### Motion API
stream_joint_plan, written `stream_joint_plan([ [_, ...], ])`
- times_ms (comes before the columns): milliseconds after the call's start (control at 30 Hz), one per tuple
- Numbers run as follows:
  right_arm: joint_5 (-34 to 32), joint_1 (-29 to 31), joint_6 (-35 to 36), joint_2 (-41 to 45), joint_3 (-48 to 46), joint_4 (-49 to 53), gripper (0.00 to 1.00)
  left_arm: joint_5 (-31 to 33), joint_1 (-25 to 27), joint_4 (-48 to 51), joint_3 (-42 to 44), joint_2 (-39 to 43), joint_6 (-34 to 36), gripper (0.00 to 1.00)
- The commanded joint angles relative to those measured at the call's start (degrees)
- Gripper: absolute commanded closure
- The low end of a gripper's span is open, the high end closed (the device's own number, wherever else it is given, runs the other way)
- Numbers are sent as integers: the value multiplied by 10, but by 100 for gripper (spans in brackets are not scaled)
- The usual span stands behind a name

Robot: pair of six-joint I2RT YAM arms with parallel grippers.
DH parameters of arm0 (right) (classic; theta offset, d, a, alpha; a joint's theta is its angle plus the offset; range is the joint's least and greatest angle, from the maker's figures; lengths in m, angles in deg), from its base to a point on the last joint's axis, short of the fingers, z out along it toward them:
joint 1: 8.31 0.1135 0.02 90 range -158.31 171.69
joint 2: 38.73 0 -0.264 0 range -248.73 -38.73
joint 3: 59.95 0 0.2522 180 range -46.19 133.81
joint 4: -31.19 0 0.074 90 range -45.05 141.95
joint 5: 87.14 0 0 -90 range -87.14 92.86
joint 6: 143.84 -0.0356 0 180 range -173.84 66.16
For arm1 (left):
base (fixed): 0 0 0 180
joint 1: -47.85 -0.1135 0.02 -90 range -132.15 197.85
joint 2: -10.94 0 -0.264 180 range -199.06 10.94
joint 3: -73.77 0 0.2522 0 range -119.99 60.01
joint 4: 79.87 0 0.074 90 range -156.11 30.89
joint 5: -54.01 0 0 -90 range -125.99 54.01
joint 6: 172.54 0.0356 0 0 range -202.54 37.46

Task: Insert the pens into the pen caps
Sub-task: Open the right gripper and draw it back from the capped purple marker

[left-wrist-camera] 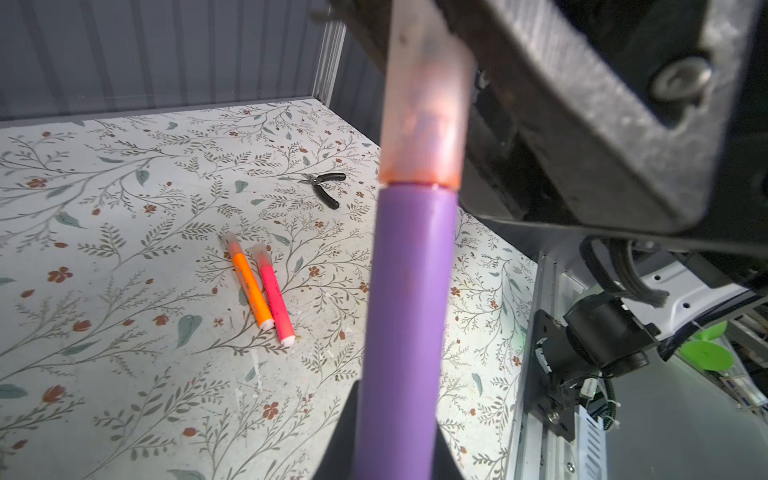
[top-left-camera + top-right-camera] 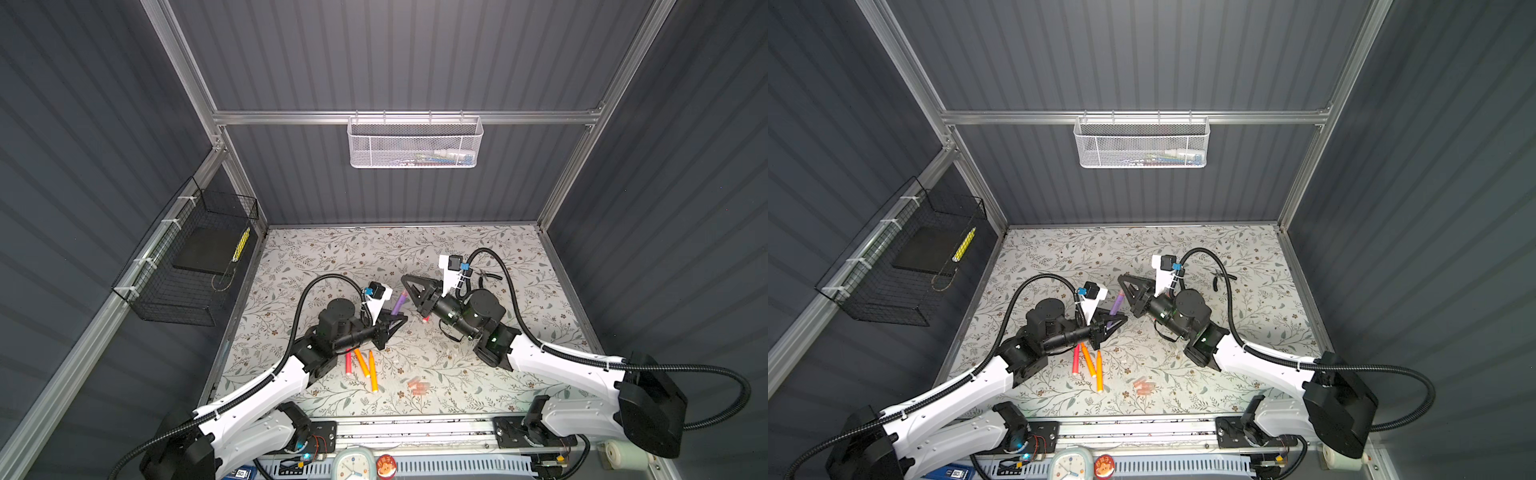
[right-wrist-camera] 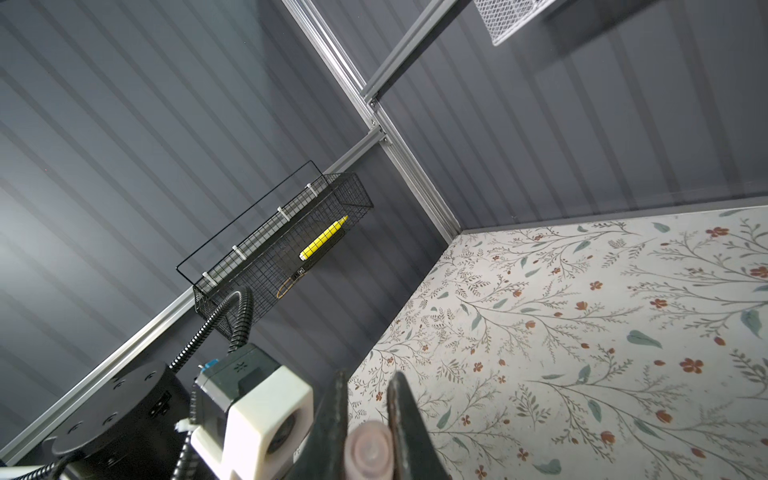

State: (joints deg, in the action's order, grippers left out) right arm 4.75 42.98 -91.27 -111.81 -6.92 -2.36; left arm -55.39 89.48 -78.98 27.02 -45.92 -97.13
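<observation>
I have the purple pen (image 1: 405,299) in the left gripper (image 2: 404,318), its jaws pressed onto the barrel's lower end, so the pen is up off the counter (image 2: 415,249) and slanted toward the right gripper (image 3: 370,376). The right jaws pinch a translucent pinkish cap (image 1: 424,124), which in the left wrist view sits on the pen's tip with its rim against the purple barrel. In the right wrist view I see the cap's round end wedged deep between the two jaws. On the counter beside the left arm lie a red-pink pen (image 2: 348,363) and two orange pens (image 2: 361,362) (image 2: 373,372), with a small cluster of loose caps (image 2: 417,385) near them. The left wrist view shows a capped orange pen (image 1: 249,286) and a capped pink pen (image 1: 275,299) lying just beside each other, and black-handled pliers (image 1: 324,187) farther off. For writing I get little. The red round badge (image 2: 385,466) at the front edge carries characters too small to read, the blue box (image 2: 242,473) has a white label I cannot make out, and the small tag (image 3: 300,271) in the black wire basket (image 3: 266,266) is blurred.
</observation>
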Motion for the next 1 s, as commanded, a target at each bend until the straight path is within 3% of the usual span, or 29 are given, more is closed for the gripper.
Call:
stream_joint_plan([
  [0, 107, 68, 3, -42, -40, 34, 100, 123, -24, -61, -62, 20, 4, 100],
  [200, 81, 106, -37, -74, -57, -11, 100, 201, -25, -75, -76, 8, 27, 100],
  [433, 7, 139, -65, -82, -46, 48, 100, 289, -24, -77, -103, -15, 42, 100],
  [600, -13, 138, -58, -75, -48, 54, 100, 264, -24, -86, -101, -26, 43, 100],
  [867, -28, 89, -68, -43, -51, 89, 100, 164, -24, -84, -46, 0, 47, 100],
  [967, -29, 53, -89, -31, -59, 100, 100, 126, -24, -69, -21, 9, 40, 84],
])
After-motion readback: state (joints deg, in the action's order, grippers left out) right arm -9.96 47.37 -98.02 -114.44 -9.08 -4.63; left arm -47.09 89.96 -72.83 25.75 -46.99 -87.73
